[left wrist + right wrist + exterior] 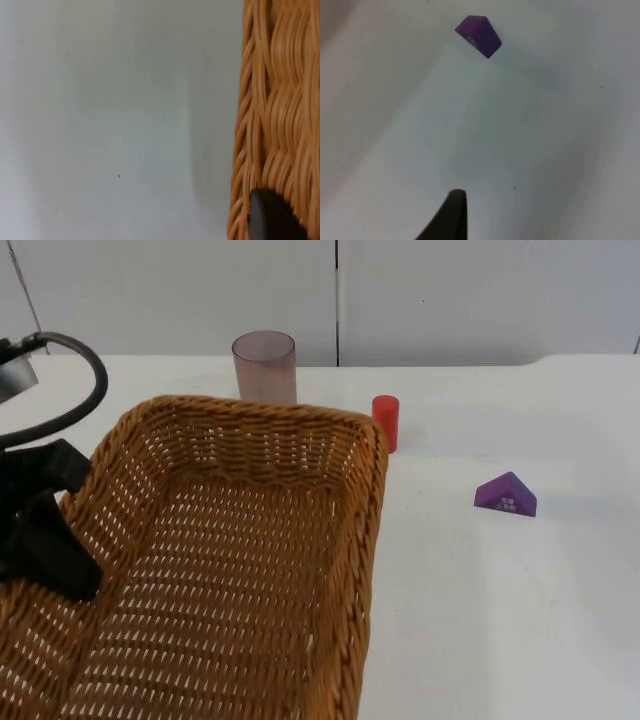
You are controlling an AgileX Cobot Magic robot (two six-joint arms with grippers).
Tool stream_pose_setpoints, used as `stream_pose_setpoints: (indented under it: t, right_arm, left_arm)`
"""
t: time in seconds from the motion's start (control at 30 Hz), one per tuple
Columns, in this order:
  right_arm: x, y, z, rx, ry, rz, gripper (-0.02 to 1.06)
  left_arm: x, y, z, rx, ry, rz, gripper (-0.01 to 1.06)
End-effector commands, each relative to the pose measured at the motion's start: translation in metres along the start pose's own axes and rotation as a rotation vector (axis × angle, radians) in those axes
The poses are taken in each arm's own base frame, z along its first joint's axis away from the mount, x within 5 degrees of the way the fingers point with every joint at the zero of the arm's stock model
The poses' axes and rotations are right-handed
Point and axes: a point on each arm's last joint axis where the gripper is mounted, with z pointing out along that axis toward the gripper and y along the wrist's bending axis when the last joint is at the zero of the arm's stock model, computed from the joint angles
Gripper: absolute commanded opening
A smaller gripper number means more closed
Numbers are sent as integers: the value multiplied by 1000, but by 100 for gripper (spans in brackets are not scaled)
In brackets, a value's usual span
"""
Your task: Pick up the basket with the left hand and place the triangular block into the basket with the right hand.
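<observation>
The woven wicker basket (250, 418) stands on the table's left half, large and near the top camera, and nothing lies in it. My left gripper (58, 552) is shut on its left rim; the left wrist view has the basket's wall (280, 100) close beside the white table. On the table to the right of the basket lies the purple triangular block (506, 496), flat on one face. In the right wrist view my right gripper (454, 215) hovers over bare table, with the block (478, 36) some way ahead of it and nothing in its grasp.
A translucent pinkish cup (265, 366) stands at the back behind the basket. A small red cylinder (386, 423) stands upright just past the basket's far right corner. White table (480, 620) stretches to the right and front of the block.
</observation>
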Motion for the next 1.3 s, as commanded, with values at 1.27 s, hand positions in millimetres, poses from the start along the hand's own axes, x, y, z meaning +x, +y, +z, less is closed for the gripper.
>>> stream_pose_setpoints:
  t: [1.27]
  right_arm:
    - [-72,14,261,-192,273,-622,98]
  left_arm:
    - [-4,1,-1,-8,-47,-35,0]
